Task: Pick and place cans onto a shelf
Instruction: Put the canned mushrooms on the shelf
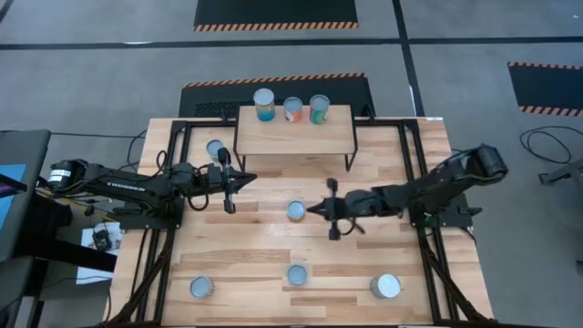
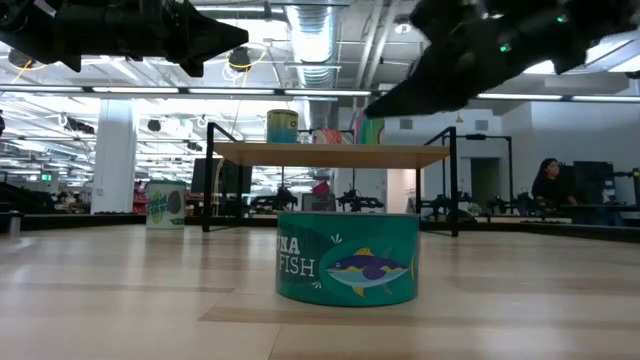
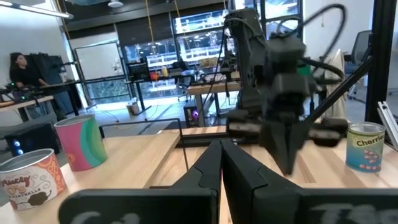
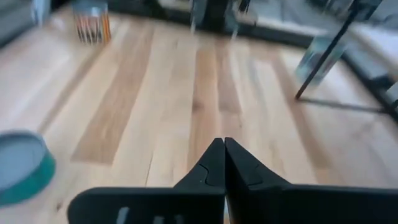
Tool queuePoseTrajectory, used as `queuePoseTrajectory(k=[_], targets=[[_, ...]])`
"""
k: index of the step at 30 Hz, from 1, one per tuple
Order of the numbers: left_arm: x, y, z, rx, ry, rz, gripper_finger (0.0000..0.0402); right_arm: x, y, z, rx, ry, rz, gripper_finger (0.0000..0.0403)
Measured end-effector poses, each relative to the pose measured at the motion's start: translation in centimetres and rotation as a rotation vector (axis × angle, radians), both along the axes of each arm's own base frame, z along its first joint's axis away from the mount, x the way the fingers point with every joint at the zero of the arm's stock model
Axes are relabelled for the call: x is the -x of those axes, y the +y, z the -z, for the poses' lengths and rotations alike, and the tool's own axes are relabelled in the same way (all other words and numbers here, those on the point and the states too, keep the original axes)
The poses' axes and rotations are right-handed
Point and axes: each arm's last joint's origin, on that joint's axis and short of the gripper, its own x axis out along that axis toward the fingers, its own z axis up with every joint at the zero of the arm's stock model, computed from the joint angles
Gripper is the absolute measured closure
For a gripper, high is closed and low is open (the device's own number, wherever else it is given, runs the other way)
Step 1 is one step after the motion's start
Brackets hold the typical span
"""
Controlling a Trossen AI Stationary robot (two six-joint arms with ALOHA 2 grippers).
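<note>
Nearest the front edge: three cans [image 1: 297, 274] in a row, waiting. At mid-table, a tan-sided can [image 1: 296, 211] just beside the right gripper [image 1: 313, 210], fingers pressed together and empty, seemingly lined up for a pick but needing to spread first. Opposite, left gripper [image 1: 250, 178], likewise pinched shut on nothing, hovering near the shelf's [image 1: 293, 137] front corner. Farther back, one can [image 1: 215, 148] beside the shelf's left legs; three already on top. Thin black shelf legs likely the main obstruction.
</note>
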Motion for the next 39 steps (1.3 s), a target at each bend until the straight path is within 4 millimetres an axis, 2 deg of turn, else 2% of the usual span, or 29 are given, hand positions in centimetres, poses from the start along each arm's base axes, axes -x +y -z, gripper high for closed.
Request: queuePoseTrajectory(k=[8, 15, 24, 27, 32, 39], targets=[[0.0, 0.0, 0.0, -0.001, 0.001, 0.000, 0.0400, -3.8, 0.0, 1.4, 0.012, 0.229, 0.030, 0.0359], [0.0, 0.0, 0.0, -0.004, 0.003, 0.000, 0.0400, -5.6, -0.3, 3.4, -0.003, 0.385, 0.052, 0.0315], [0.0, 0.0, 0.0, -0.004, 0.004, -0.001, 0.0400, -7.7, -0.5, 5.5, 0.003, 0.457, 0.072, 0.0245], [0.0, 0.0, 0.0, -0.005, 0.001, -0.001, 0.0400, -8.2, -0.7, 6.0, 0.021, 0.459, 0.069, 0.0233], [0.0, 0.0, 0.0, -0.005, 0.002, -0.001, 0.0400, -8.1, -0.7, 6.0, 0.021, 0.466, 0.070, 0.0251], [0.0, 0.0, 0.0, -0.005, 0.002, -0.001, 0.0400, -8.1, -0.7, 6.0, 0.028, 0.469, 0.065, 0.0340]])
